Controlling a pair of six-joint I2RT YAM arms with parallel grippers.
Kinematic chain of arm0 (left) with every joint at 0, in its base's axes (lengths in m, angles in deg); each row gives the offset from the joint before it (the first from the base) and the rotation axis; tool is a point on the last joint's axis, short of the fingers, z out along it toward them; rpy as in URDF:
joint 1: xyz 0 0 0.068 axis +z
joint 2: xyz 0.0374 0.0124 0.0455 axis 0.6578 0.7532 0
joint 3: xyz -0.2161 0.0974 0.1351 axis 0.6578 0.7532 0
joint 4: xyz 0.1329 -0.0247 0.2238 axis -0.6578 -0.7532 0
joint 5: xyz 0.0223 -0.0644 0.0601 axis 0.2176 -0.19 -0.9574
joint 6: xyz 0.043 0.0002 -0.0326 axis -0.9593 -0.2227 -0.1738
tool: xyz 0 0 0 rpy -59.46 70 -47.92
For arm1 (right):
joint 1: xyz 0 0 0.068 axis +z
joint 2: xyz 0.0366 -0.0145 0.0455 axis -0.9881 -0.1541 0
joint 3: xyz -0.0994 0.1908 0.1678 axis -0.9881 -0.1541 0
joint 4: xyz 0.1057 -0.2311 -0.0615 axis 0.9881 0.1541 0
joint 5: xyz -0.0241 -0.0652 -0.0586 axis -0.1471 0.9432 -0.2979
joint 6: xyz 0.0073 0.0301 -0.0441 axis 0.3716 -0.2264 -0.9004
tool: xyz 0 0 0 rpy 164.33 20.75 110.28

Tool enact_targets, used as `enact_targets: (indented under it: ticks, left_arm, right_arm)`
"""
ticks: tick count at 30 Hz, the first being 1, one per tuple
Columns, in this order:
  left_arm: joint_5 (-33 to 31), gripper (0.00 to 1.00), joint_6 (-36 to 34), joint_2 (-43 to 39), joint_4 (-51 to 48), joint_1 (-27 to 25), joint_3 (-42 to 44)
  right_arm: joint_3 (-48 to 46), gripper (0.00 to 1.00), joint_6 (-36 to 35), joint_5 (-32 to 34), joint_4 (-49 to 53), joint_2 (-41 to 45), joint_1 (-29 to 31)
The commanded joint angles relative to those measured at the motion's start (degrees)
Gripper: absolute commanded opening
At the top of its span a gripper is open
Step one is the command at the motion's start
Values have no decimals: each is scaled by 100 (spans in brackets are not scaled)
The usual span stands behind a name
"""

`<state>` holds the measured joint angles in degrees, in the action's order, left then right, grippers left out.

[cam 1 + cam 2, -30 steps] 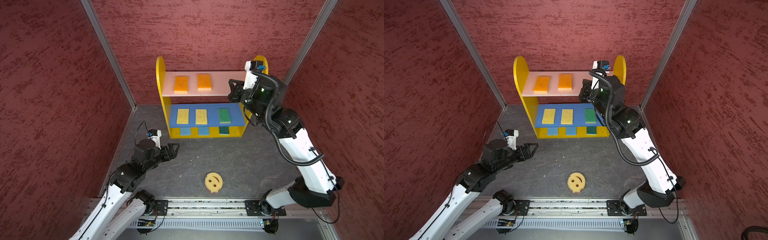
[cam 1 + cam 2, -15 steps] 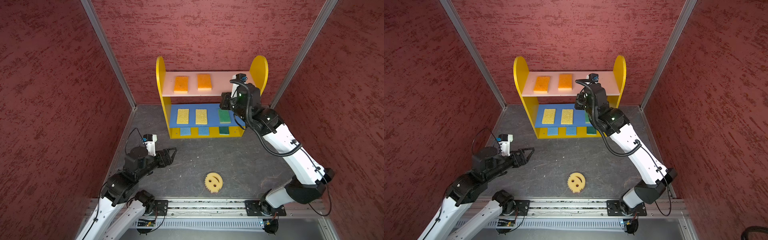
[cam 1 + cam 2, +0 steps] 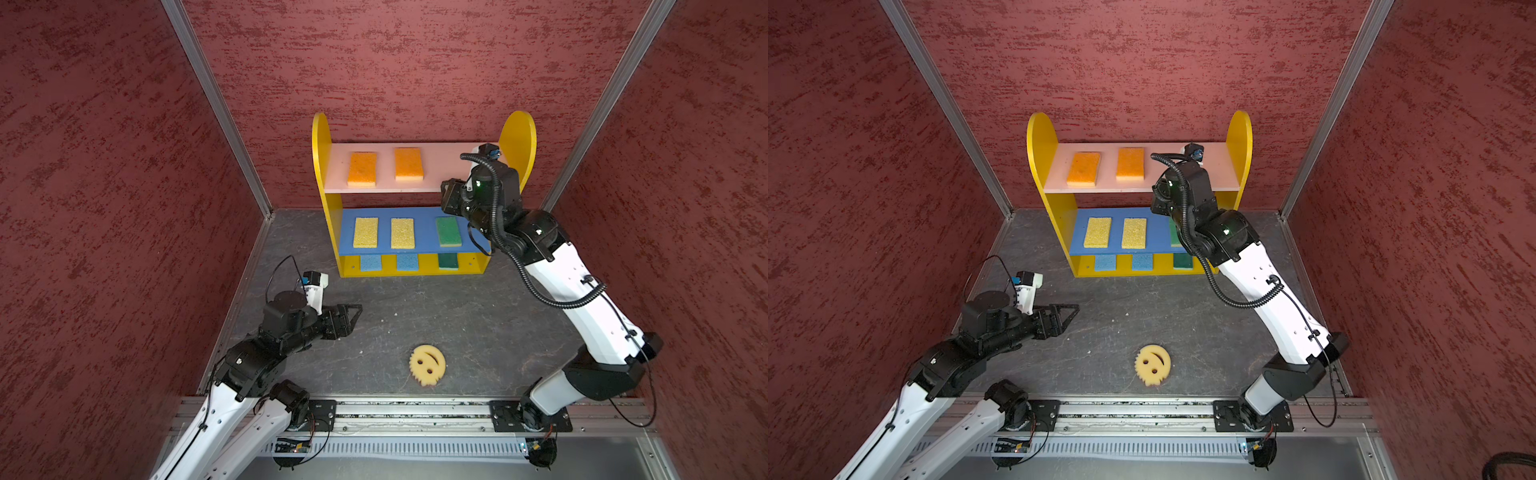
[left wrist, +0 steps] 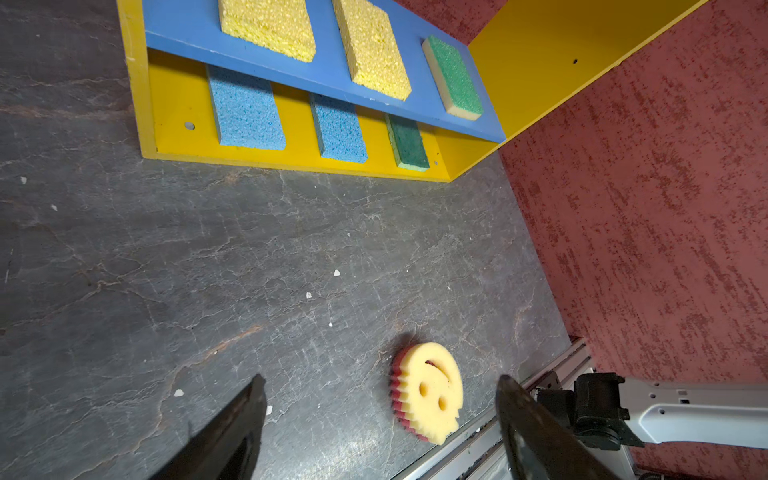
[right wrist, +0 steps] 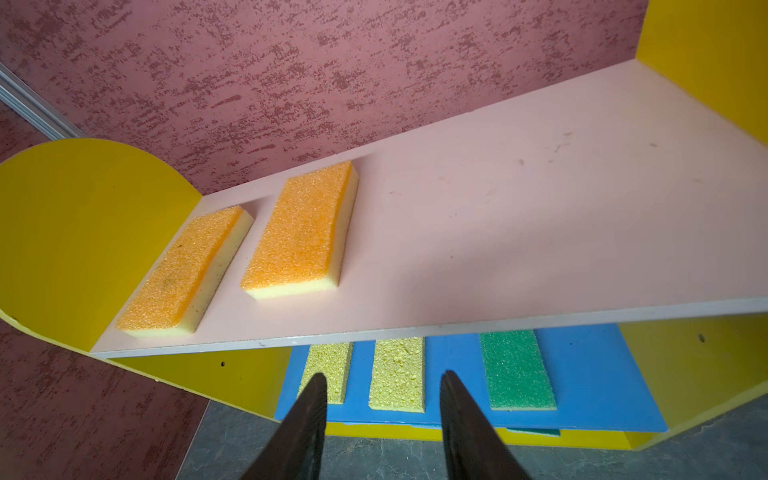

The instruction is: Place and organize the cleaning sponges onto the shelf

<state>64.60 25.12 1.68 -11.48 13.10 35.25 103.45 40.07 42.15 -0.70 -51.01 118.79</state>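
Note:
The shelf stands against the back wall. Two orange sponges lie on its pink top board. The blue middle board holds two yellow sponges and a green one. On the yellow base lie two blue sponges and a green one. The round yellow smiley sponge lies on the floor near the front rail. My left gripper hovers open and empty to its left. My right gripper is open and empty in front of the shelf's right part.
The floor is dark stone, boxed in by red walls with aluminium corner posts. A metal rail with both arm bases runs along the front. The right part of the pink top board is bare.
My right gripper has opened from shut, and its arm dipped toward the middle board and came back a little. My left arm has barely moved, its gripper pointing right across the floor.

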Motion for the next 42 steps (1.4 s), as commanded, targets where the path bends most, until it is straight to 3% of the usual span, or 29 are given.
enact_targets:
  ticks: [1, 4, 5, 6, 10, 16, 20, 22, 26, 29, 32, 33, 36, 42]
  left_arm:
    - [69, 87, -199, -82, 164, 8, 76]
    - [54, 87, -192, -59, 206, 51, 116]
    - [52, 87, -153, -38, 224, 73, 152]
    - [83, 87, -113, 0, 268, 87, 198]
    - [429, 87, 83, 222, 675, 96, 532]
    - [634, 83, 176, 842, 1085, 103, 642]
    - [435, 50, 65, 1018, 1225, 98, 54]
    - [183, 39, 51, 1167, 1252, 96, -410]
    - [-151, 15, -56, 1697, 1164, 109, -1478]
    - [-201, 7, -164, 2099, 1196, 117, -2102]
    - [-374, 10, -286, 2471, 1188, 132, -2683]
    - [-473, 15, -339, 2586, 1218, 147, -2823]
    - [-646, 18, -410, 2912, 1289, 292, -3295]
    - [-587, 19, -320, 3690, 1450, 483, -4138]
  right_arm:
    - [-555, 47, 159, 127, 140, 153, -20]
    - [-1574, 53, 446, 199, 238, 667, 14]
    - [-1985, 67, 561, 196, 212, 969, 23]
    - [-2480, 72, 711, 207, 212, 1264, 23]
    - [-3937, 76, 1280, 552, 667, 2384, 32]
    - [-4526, 81, 1398, 807, 1277, 3069, 23]
    - [-4337, 58, 886, 351, 696, 2813, 29]
    - [-4320, 34, 644, -39, 305, 2633, 27]
    - [-4739, 0, 520, -718, -593, 2585, 25]
    - [-5222, 0, 551, -769, -941, 2678, 23]
    - [-5788, 0, 590, -622, -1094, 2883, 23]
    - [-6025, 6, 595, -636, -1207, 2990, 24]
    - [-6665, 22, 531, -725, -1535, 3306, 23]
    - [-7501, 36, 468, -423, -1911, 3866, 14]
